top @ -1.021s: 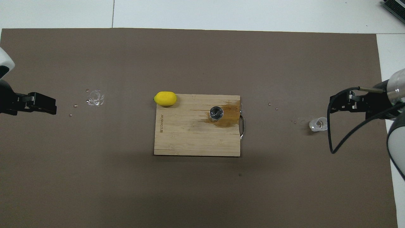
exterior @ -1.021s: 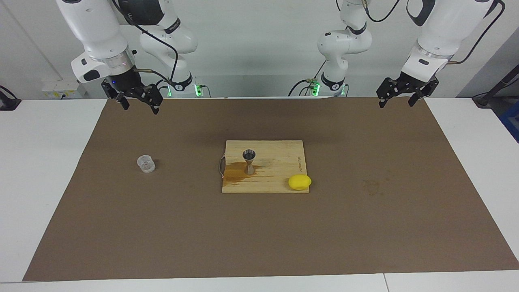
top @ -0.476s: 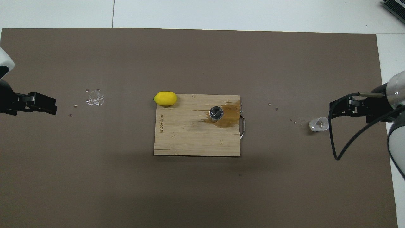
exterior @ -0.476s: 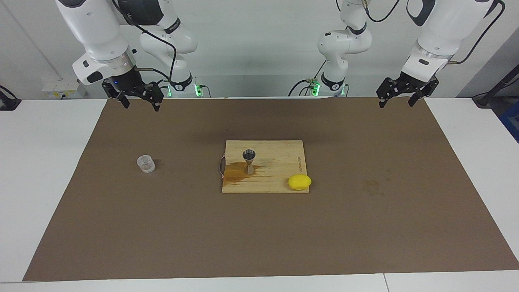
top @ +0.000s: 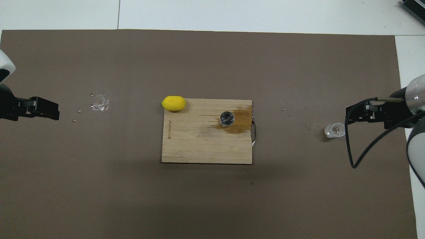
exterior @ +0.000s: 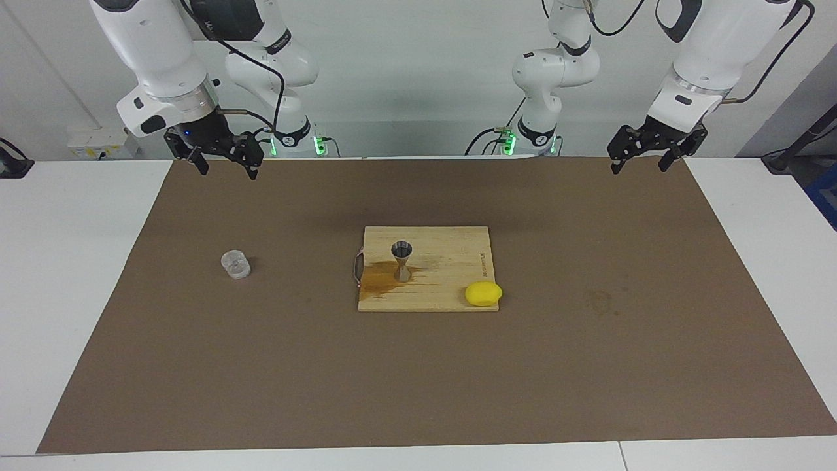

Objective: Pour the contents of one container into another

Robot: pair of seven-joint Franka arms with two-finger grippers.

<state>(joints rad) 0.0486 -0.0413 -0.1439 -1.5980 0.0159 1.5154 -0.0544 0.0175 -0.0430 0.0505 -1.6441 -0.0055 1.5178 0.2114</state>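
my right end effector [exterior: 225, 165] hangs released over the mat's edge by my base, my left end effector [exterior: 639, 160] released too and waiting. the clear cup [exterior: 235, 264] sits toward my right arm's end, within reach; the jigger [exterior: 401, 260] stands upright on the board [exterior: 458, 288] mid-desk, ready to receive.

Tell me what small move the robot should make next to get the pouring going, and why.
Probably lower the right hand, open and raised at its end of the mat, toward the clear cup. The cup stands untouched toward that arm's end of the table; the jigger waits upright on the cutting board. The left hand waits, open.
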